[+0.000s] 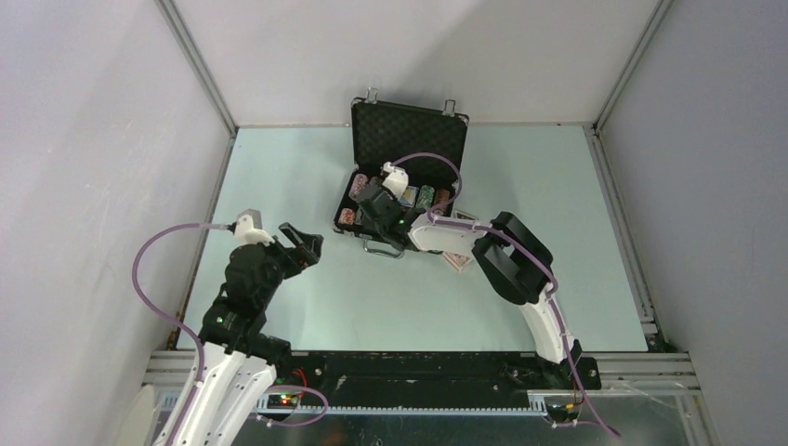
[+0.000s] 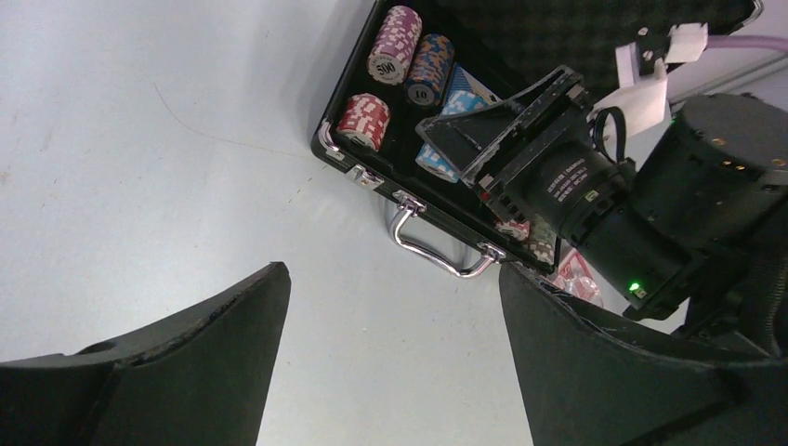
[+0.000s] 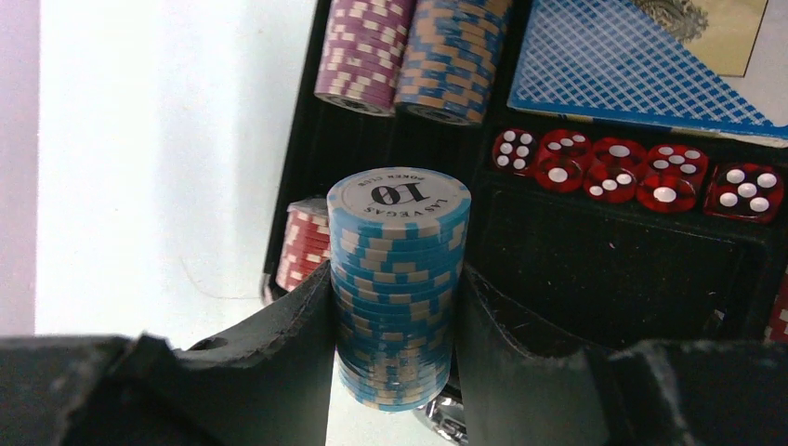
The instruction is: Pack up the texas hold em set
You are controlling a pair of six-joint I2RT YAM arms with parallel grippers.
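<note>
Gripping a light-blue chip stack (image 3: pixel 400 279) marked 10, my right claw (image 3: pixel 395 311) has a finger pressed to each side of it, just over the front rim of the briefcase (image 1: pixel 409 135). The case sits open at 12 o'clock on the counter (image 1: pixel 372 307), with its foam-lined lid standing upright and its metal handle (image 2: pixel 437 253) pointing towards me.

Through the right wrist camera I see what crowds the held stack. A red stack (image 3: pixel 305 243) lies at 9 o'clock of it, and a purple stack (image 3: pixel 362 46) and a blue-and-orange stack (image 3: pixel 451 56) lie side by side at 12 o'clock. A row of red dice (image 3: pixel 632 172) sits at 2 o'clock, with the blue deck (image 3: pixel 632 74) just beyond them. Red-backed cards (image 1: pixel 457 262) lie loose on the counter at 5 o'clock of the case, partly under the right arm.

My left claw (image 1: pixel 302 243) hangs with its fingers spread wide and nothing between them, at 8 o'clock of the case and well apart from it.

The counter is a pale green sheet with faint scuffs. Plain grey walls (image 1: pixel 93 139) close it in on three sides, joined by aluminium rails (image 1: pixel 200 70).
</note>
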